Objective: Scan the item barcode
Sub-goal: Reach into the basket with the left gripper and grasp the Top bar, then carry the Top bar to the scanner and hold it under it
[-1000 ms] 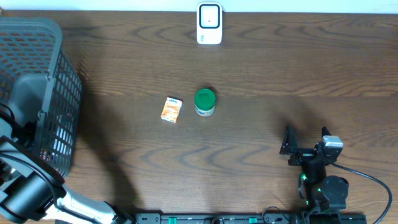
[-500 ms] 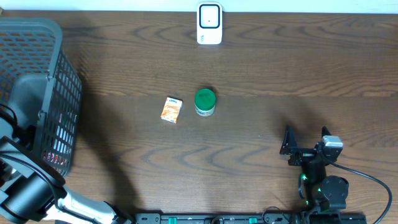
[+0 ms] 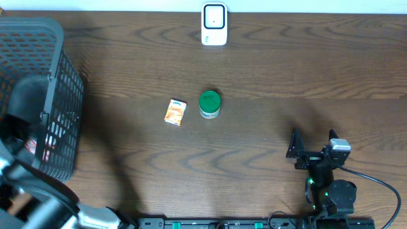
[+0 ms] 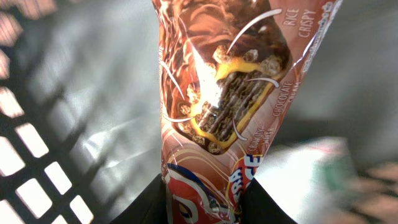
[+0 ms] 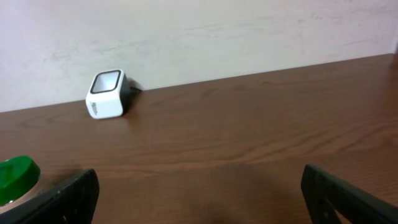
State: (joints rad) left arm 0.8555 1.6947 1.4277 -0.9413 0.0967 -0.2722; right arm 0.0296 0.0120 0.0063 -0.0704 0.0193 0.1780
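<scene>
Left gripper (image 4: 205, 202): clamped on a chocolate rice-crispy snack bar (image 4: 224, 93). The lower end of the pack is pinched between the two dark fingers (image 4: 152, 208), and the rest extends up and away from the fingertips. The wrapper is glossy brown crinkled foil, long and narrow, printed with a cut bar showing a caramel layer. A red-and-blue logo sits right at the pinch point.

Behind the held pack, the grey plastic lattice of the basket (image 3: 60, 76) is seen, with square openings to the left of the fingers. A blurred pale item lies right of the fingers; it cannot be identified.

Right gripper (image 3: 313, 145): fingers are spread wide, nothing between them, and it is parked low over the dark wood-grain table (image 3: 267, 76).

From the right fingers, the barcode scanner (image 3: 214, 24) is seen ahead and to the left. It is a white rounded cube with a glossy window, set at the far table edge. A jar with a round green lid (image 3: 209, 104) sits just beyond the left fingertip. A small orange carton (image 3: 175, 112) lies flat beside the jar, not touching it.
</scene>
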